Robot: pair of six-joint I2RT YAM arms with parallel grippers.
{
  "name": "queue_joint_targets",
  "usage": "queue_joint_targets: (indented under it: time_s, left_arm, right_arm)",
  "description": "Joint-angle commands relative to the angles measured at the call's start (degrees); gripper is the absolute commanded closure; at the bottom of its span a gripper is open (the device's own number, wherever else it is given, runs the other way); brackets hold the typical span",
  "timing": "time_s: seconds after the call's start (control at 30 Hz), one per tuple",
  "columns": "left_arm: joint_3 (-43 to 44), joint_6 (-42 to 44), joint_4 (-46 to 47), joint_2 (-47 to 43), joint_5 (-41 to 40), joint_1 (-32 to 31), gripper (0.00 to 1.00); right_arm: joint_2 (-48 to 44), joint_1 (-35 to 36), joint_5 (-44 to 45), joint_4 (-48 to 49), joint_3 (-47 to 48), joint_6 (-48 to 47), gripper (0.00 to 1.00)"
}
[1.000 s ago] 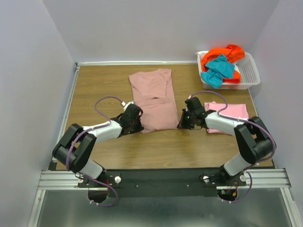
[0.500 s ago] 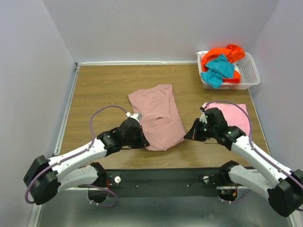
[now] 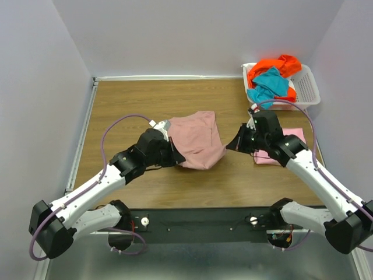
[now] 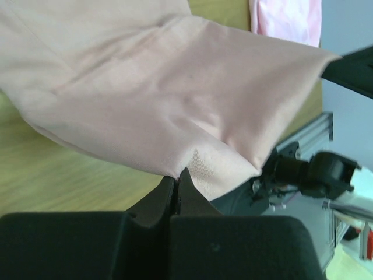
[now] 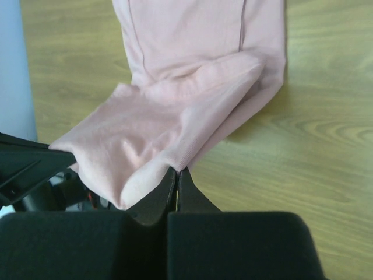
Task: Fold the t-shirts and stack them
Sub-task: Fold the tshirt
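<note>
The dusty rose t-shirt (image 3: pixel 198 137) lies in the middle of the table with its near edge lifted off the wood. My left gripper (image 3: pixel 176 156) is shut on that edge's left corner (image 4: pixel 175 172). My right gripper (image 3: pixel 228 147) is shut on the right corner (image 5: pixel 178 166). Between the two grippers the raised cloth (image 5: pixel 145 146) sags in a loose fold, while the far part (image 5: pixel 192 35) stays flat on the table. A folded light pink t-shirt (image 3: pixel 288 137) rests at the right, partly hidden by my right arm. Orange (image 3: pixel 277 64) and teal (image 3: pixel 268 84) t-shirts lie crumpled in the basket.
A white slotted basket (image 3: pixel 306 87) stands at the back right corner of the wooden table (image 3: pixel 128 105). Grey walls close in the left, back and right sides. A metal rail (image 3: pixel 198 220) with the arm bases runs along the near edge.
Both grippers have lifted the rose shirt's near edge. Both arms have stretched forward.
</note>
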Motion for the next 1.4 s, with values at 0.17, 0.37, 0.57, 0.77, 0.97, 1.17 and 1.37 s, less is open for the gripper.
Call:
queue_joint_targets:
  time_s: [0.17, 0.37, 0.57, 0.77, 0.97, 1.17, 1.37]
  left_arm:
    - [3.48, 6.67, 6.61, 4.96, 7.58, 10.63, 1.00]
    - [6.65, 8.51, 6.70, 9.27, 7.94, 14.06, 1.00]
    - [8.59, 8.78, 6.88, 13.31, 7.85, 17.75, 1.00]
    - [11.04, 10.53, 8.20, 18.05, 8.46, 21.71, 1.00]
    - [14.04, 11.94, 8.28, 24.56, 7.94, 24.87, 1.00]
    - [17.02, 13.17, 8.81, 30.62, 7.93, 26.54, 1.00]
    - [19.22, 13.18, 8.82, 36.16, 6.80, 27.33, 1.00]
  right_arm:
    - [7.73, 0.16, 8.37, 0.30, 10.36, -3.85, 1.00]
    - [16.34, 0.08, 9.34, 1.18, 17.82, -6.22, 1.00]
    - [24.50, -0.54, 9.95, 2.06, 24.33, -7.63, 1.00]
    - [31.54, -1.59, 9.95, 3.02, 28.29, -7.46, 1.00]
    - [38.23, -3.35, 9.08, 3.64, 33.30, -7.63, 1.00]
    - [45.69, -4.76, 7.06, 4.25, 37.52, -8.33, 1.00]
    - [51.76, -5.72, 5.56, 4.69, 40.95, -8.86, 1.00]
